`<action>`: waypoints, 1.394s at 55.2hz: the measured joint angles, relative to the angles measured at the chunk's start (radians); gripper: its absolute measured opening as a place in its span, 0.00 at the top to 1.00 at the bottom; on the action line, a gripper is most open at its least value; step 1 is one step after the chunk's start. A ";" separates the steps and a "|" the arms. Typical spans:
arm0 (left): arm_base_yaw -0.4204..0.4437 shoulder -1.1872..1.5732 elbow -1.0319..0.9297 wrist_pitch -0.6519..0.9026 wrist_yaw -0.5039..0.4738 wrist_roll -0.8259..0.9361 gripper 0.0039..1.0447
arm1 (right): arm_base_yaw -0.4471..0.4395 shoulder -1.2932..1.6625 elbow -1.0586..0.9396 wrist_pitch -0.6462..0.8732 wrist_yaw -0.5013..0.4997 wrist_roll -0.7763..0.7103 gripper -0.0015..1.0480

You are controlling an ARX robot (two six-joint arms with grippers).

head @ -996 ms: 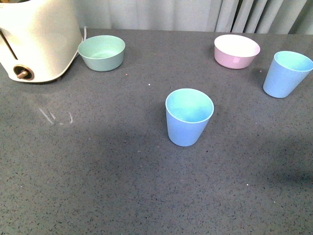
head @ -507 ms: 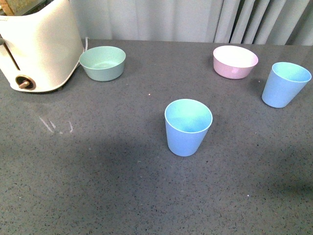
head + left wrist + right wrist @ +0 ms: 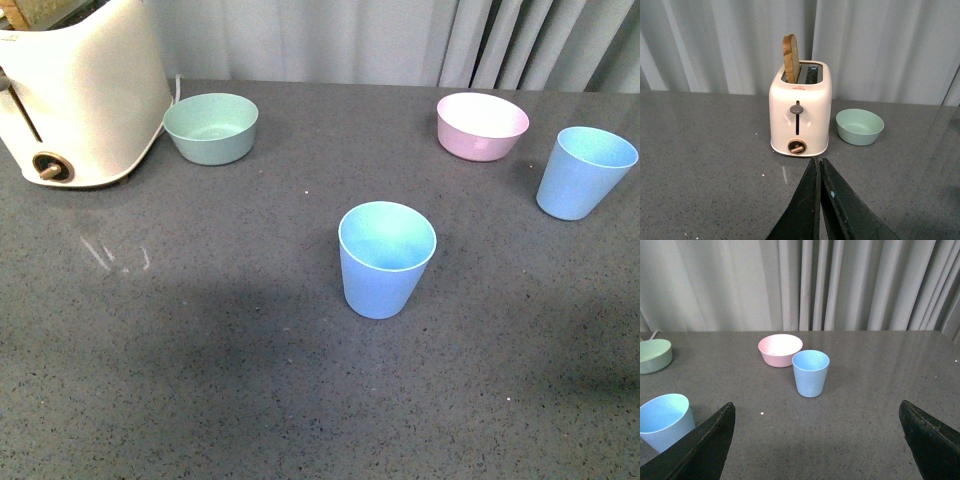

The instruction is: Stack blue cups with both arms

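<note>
two blue cups (image 3: 386,262), two bowls (image 3: 211,127), one toaster (image 3: 80,95); left gripper (image 3: 818,161) pinched closed, right gripper (image 3: 815,404) spread wide.

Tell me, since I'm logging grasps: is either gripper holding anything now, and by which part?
Nothing is held. The left gripper is shut on nothing, the right gripper is open and empty, and both cups stand free.

Grey speckled tabletop (image 3: 200,380) backed by pale pleated curtains (image 3: 330,40)
</note>
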 joint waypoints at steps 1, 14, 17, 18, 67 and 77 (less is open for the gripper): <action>0.000 -0.011 0.000 -0.010 0.000 0.000 0.99 | 0.000 0.000 0.000 0.000 0.000 0.000 0.09; 0.000 -0.132 0.000 -0.127 0.000 0.000 0.99 | 0.000 0.000 0.000 0.000 0.000 0.000 0.09; 0.000 -0.150 0.000 -0.145 0.000 0.000 0.99 | 0.000 0.000 0.000 0.000 0.000 0.000 0.09; 0.000 -0.157 0.000 -0.151 0.000 0.000 0.99 | 0.000 0.000 0.000 0.000 0.000 0.000 0.09; 0.000 -0.425 0.000 -0.431 0.000 0.000 0.99 | 0.000 0.000 0.000 0.000 0.000 0.000 0.09; 0.000 -0.425 0.000 -0.431 0.000 0.000 0.95 | 0.000 0.000 0.000 0.000 0.000 0.000 0.09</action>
